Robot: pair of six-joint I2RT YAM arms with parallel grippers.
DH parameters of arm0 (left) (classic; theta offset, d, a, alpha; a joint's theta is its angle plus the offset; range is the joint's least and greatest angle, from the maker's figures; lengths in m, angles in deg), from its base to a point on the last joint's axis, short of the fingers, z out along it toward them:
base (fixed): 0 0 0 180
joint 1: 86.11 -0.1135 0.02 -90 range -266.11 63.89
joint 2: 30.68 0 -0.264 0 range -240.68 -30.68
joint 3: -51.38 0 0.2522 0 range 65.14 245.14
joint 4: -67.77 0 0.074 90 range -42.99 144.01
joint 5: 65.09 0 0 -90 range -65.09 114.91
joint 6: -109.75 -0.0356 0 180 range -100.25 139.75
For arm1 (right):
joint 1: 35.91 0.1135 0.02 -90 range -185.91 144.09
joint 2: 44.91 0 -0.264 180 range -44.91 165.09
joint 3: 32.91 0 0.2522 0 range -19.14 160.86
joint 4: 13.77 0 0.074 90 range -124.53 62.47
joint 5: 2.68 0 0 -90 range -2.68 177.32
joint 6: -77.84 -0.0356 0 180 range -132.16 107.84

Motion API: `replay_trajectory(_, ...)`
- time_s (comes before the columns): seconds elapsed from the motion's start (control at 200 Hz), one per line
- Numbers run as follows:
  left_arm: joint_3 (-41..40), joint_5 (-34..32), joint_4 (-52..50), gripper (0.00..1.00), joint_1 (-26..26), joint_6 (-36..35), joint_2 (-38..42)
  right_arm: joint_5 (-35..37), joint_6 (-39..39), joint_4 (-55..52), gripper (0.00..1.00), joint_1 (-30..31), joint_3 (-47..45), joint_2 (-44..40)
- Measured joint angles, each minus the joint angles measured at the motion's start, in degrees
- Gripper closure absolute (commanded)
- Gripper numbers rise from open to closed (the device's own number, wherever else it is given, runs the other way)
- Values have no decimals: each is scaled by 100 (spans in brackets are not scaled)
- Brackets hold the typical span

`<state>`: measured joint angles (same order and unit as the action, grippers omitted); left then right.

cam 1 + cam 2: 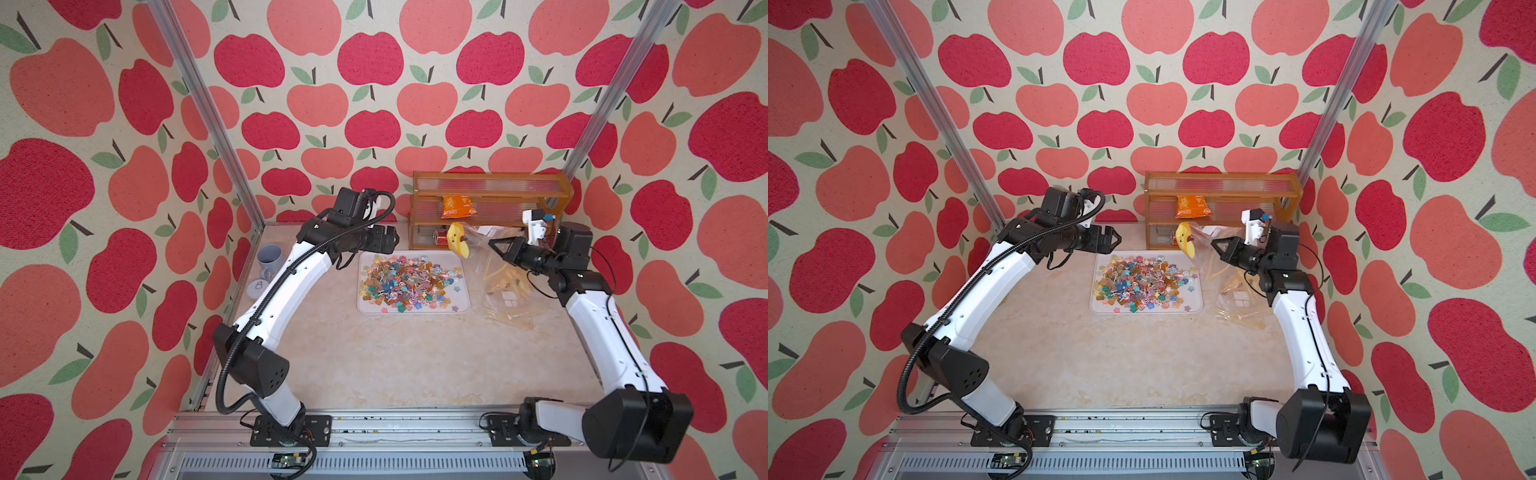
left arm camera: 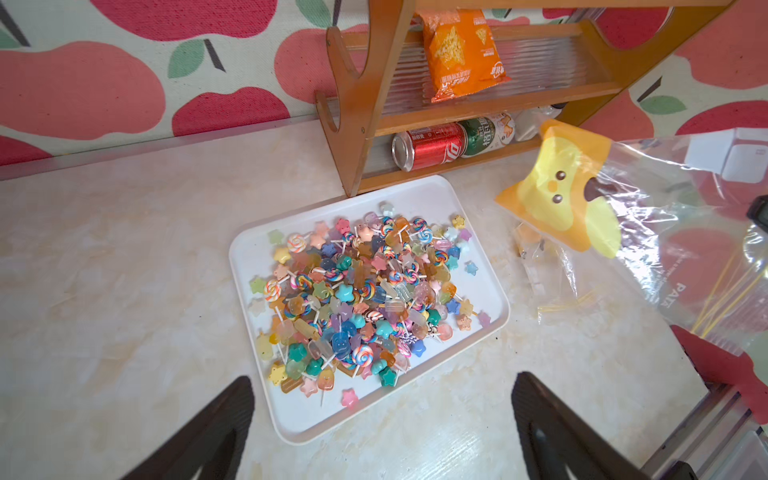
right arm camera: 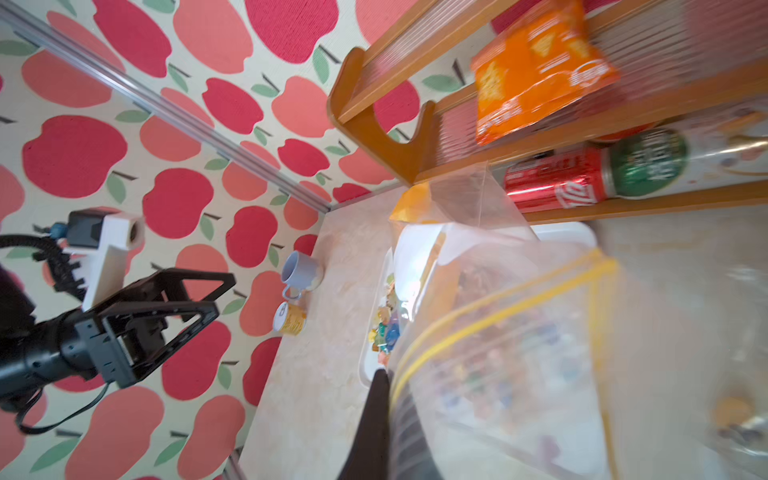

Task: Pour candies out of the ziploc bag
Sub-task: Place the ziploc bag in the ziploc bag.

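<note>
Apple-print walls (image 1: 374, 62) close in a pale marbled table (image 1: 395, 365). In both top views I see the candies (image 1: 409, 278) heaped in a white tray (image 1: 368, 308) on the far half of the table, just in front of a wooden shelf (image 1: 490, 194). My left gripper (image 1: 1116, 240) hovers by the tray's far left corner, claw spread. My right gripper (image 1: 494, 245) sits to the tray's right, claw pressed together on the clear bag (image 1: 505, 286). The bag's yellow-faced corner stands up between tray and shelf. A mug (image 1: 269, 255) stands by the left wall.

From the left wrist, two dark fingers (image 2: 224, 428) stand wide apart with nothing between them. Beyond them the candies are piled across the tray's middle, with one pink star alone near its rim. The bag hangs beside the tray. The shelf holds an orange packet (image 2: 457, 50) and, one level down, cans (image 2: 432, 145) on their sides.

The right wrist view is blurred. Bag film fills it, a yellow-seamed edge against one dark finger (image 3: 374, 424). Coloured specks show through the film; I cannot tell whether they are in the bag or in the tray behind.
</note>
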<state>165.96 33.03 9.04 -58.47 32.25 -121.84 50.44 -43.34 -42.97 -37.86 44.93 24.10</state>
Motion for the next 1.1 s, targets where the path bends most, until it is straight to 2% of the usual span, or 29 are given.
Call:
replay_trajectory(0.09, -1043, -24, 479, 1, -214, 170, 831, 192, 81, -111, 99, -496, -352, -153)
replay_trajectory(0.135, -1491, -31, 643, 1, -310, 269, 1191, 264, 105, -125, 83, -697, -551, -39)
replay_trajectory(0.185, -1912, -46, 802, 0, -402, 372, 1554, 350, 116, -151, 54, -866, -732, 258)
replay_trajectory(0.21, -2092, -50, 868, 0, -435, 428, 1705, 387, 136, -177, 44, -922, -791, 450)
replay_trajectory(0.365, -2815, -140, 1113, 0, -463, 614, 2345, 686, 273, -562, 22, -966, -905, 1768)
replay_trajectory(0.44, -3082, -205, 1163, 1, -472, 636, 2614, 999, 297, -804, 15, -922, -1064, 1705)
replay_trajectory(0.505, -3331, -269, 1198, 0, -527, 658, 2865, 1340, 348, -1021, 1, -885, -1088, 1419)
replay_trajectory(0.64, -3698, -343, 1228, 0, -717, 748, 3309, 2264, 492, -1537, 1, -844, -800, 914)
replay_trajectory(0.87, -3897, -398, 1224, 1, -894, 763, 3569, 3998, 612, -2590, 1, -855, -44, 1060)
replay_trajectory(1.1, -3897, -623, 1165, 1, -1036, 761, 3698, 4581, 719, -3161, 1, -804, -2, 330)
